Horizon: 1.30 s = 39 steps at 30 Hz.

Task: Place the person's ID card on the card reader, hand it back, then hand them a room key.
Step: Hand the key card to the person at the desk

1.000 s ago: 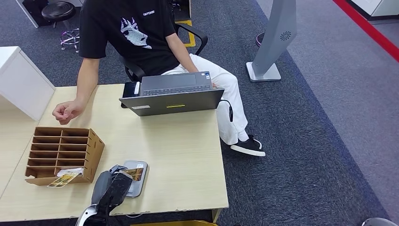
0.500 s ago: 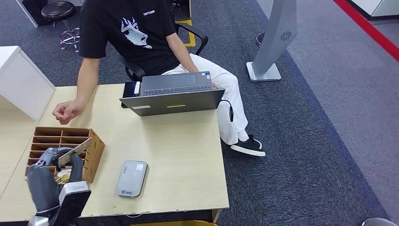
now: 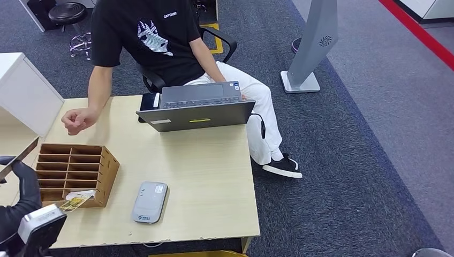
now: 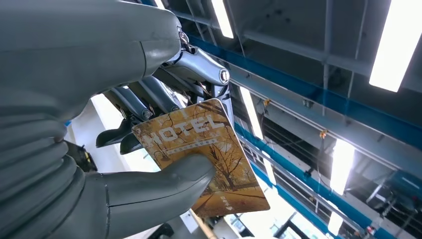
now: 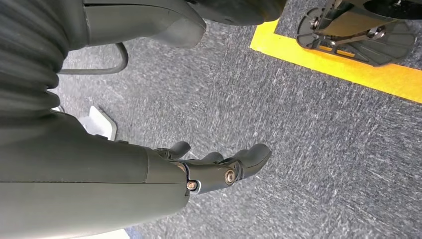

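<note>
Start at the far left of the head view: your left hand (image 3: 21,184) is raised beside the table's left edge, just left of the cardboard organizer (image 3: 72,174), and it pinches a card (image 3: 19,155) seen there edge-on as a thin slanted strip. In the left wrist view the same card (image 4: 201,154) is plain, an autumn-leaf print with "HOTEL" lettering, clamped between the thick thumb and the darker fingers (image 4: 127,102) behind it, with most of its face sticking out beyond the grip. Whether this counts as the person's ID or the room key you should judge by that print; I read it as a hotel card, so the step in hand looks like a handover, not the scan. Another card of similar colouring (image 3: 75,202) lies at the organizer's near bottom slot. Moving right, the card reader (image 3: 150,202) sits flat on the table (image 3: 203,176) with nothing on it, well apart from your hand. Further back, the person's fist (image 3: 77,120) rests closed on the table near the laptop (image 3: 195,112). The next move calls for carrying the card up and forward over the organizer toward that fist, face level, and holding the pinch until the person opens their hand and takes it. Your right hand (image 5: 219,167) hangs over the carpet with its fingers loosely curled and nothing in them.
</note>
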Tool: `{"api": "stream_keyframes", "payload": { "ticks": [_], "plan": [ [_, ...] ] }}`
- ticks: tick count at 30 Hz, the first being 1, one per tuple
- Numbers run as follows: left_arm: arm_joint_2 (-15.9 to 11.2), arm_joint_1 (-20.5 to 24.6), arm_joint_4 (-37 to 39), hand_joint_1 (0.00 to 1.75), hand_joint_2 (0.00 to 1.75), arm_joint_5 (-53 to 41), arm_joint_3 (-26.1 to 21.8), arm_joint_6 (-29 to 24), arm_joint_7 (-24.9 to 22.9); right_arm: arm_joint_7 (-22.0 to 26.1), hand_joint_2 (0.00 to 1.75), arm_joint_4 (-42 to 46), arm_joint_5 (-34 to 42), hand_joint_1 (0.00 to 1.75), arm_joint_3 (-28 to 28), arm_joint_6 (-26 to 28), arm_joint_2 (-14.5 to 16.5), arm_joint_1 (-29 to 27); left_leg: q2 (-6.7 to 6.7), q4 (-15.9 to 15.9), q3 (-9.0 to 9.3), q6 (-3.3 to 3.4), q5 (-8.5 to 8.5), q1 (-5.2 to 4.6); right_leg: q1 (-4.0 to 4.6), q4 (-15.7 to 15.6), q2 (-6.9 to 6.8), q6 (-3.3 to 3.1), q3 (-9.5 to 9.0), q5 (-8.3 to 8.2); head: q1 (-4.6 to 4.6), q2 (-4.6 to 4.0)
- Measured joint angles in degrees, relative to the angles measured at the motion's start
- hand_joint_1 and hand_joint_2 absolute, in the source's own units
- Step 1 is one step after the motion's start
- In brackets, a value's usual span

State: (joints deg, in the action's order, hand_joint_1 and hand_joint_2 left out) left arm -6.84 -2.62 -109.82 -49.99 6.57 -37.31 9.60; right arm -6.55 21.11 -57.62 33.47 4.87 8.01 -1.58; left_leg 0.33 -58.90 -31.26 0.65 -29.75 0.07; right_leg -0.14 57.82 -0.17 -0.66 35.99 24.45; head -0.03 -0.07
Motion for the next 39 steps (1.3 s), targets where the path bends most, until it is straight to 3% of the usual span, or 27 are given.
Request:
{"api": "stream_keyframes", "payload": {
  "ticks": [9,22,39],
  "plan": [
    [-1.4,7.6,6.4,1.75,1.75,0.5,-3.3,2.7,-3.8,-0.3,1.75,0.6,-0.3,0.00,-0.7,0.0,0.3,0.2,0.00,0.0,0.01,-0.01,0.05,0.00,0.00,0.0,0.01,-0.07,0.00,-0.06,0.02,-0.01],
    [-2.5,21.5,27.2,1.75,1.75,-5.3,-4.8,3.9,-9.1,-0.1,1.75,-0.1,0.0,0.00,-1.0,0.0,0.3,1.8,0.02,0.0,0.01,0.02,0.15,0.00,0.00,0.0,0.02,-0.09,0.01,-0.16,0.01,-0.01],
    [-2.3,24.8,34.1,1.74,1.75,-6.0,-4.8,3.0,-9.6,-0.1,1.75,-0.8,0.4,0.00,-1.7,0.0,0.3,2.2,0.06,0.0,-0.03,0.03,0.14,-0.01,0.00,0.0,0.09,-0.09,0.08,-0.15,0.01,-0.02]
  ]
}}
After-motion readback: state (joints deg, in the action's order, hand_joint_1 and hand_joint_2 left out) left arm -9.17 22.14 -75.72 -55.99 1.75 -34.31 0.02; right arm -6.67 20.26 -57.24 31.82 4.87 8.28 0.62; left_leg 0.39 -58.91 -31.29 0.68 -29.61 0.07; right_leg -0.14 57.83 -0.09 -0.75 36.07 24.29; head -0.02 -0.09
